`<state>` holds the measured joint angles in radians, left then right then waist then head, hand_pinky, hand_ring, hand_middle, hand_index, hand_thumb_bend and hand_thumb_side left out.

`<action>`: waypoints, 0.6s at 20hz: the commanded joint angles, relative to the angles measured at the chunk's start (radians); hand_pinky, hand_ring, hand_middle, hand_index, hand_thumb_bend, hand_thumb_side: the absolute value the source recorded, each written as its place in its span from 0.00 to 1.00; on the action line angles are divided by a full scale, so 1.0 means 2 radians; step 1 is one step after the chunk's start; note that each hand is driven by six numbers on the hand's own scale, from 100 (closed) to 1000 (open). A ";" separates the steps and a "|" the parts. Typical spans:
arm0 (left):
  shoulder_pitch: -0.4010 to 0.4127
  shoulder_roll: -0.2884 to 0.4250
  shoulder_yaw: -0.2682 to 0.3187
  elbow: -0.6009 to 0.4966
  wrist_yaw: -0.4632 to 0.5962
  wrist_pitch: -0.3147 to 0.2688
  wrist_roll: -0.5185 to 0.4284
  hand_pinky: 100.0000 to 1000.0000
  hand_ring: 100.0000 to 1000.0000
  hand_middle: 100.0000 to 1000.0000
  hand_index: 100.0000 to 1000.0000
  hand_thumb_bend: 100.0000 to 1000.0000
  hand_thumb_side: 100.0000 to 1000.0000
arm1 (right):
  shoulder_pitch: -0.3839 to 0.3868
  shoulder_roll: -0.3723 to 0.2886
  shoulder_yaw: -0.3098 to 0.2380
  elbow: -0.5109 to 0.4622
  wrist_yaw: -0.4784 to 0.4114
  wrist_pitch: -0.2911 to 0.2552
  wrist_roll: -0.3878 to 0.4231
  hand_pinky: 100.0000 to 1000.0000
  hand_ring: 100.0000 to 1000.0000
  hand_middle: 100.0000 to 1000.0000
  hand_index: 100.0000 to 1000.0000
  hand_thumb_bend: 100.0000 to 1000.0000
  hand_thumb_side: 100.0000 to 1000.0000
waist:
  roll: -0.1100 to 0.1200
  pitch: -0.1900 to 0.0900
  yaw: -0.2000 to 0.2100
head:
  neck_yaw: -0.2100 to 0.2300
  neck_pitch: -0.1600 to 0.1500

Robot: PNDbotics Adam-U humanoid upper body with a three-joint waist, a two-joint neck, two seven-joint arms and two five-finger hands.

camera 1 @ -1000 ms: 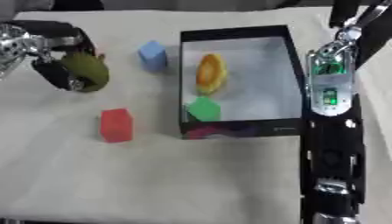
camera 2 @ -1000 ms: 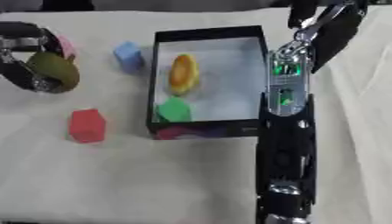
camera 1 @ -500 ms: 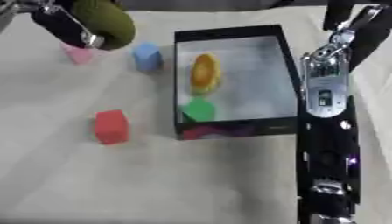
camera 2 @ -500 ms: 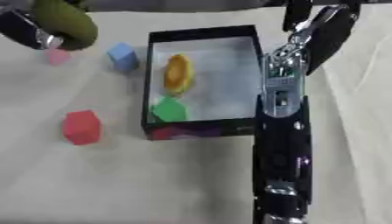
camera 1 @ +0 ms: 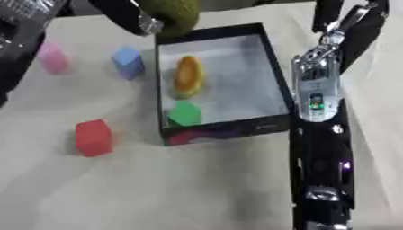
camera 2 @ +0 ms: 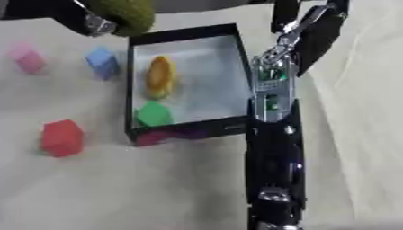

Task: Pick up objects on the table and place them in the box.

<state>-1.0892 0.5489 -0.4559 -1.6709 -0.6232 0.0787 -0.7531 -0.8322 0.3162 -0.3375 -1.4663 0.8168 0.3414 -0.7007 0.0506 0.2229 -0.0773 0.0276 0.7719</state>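
Observation:
My left hand (camera 1: 130,20) is raised near the box's far left corner, fingers curled round an olive-green rounded object (camera 1: 173,11). The black box (camera 1: 271,76) lies open in the middle and holds an orange-yellow object (camera 1: 187,77) and a green block (camera 1: 185,113). On the table to its left lie a red cube (camera 1: 94,137), a blue block (camera 1: 127,62) and a pink block (camera 1: 52,57). My right arm (camera 1: 319,134) stretches up along the box's right side; the right hand (camera 1: 346,22) sits at the top right, its fingers blurred.
A pale cloth covers the table (camera 1: 157,188). The right forearm reaches only the near right corner of the box. Open cloth lies in front of the box and around the red cube.
My left hand has carried the olive-green object up off the table on the left and rightward to the box's far left corner. The hand has moved away, revealing the pink block.

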 commanded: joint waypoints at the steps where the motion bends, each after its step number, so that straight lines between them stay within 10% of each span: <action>1: -0.017 -0.031 -0.005 0.019 -0.017 -0.014 0.000 0.72 0.70 0.58 0.55 0.07 0.00 | -0.006 0.010 0.008 -0.016 0.009 -0.004 0.005 0.80 0.71 0.71 0.81 0.00 0.74 | 0.004 -0.020 -0.004 | 0.004 -0.001; 12: -0.006 -0.106 -0.032 0.150 -0.102 -0.062 0.023 0.72 0.70 0.59 0.55 0.12 0.00 | -0.005 0.022 0.014 -0.028 0.017 -0.007 0.014 0.80 0.70 0.71 0.81 0.00 0.74 | 0.006 -0.015 -0.027 | 0.023 -0.001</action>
<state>-1.0838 0.3383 -0.5204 -1.3878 -0.8069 -0.0319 -0.7140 -0.8268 0.3565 -0.3193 -1.5005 0.8460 0.3273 -0.6764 0.0515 0.2222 -0.1303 0.0676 0.7719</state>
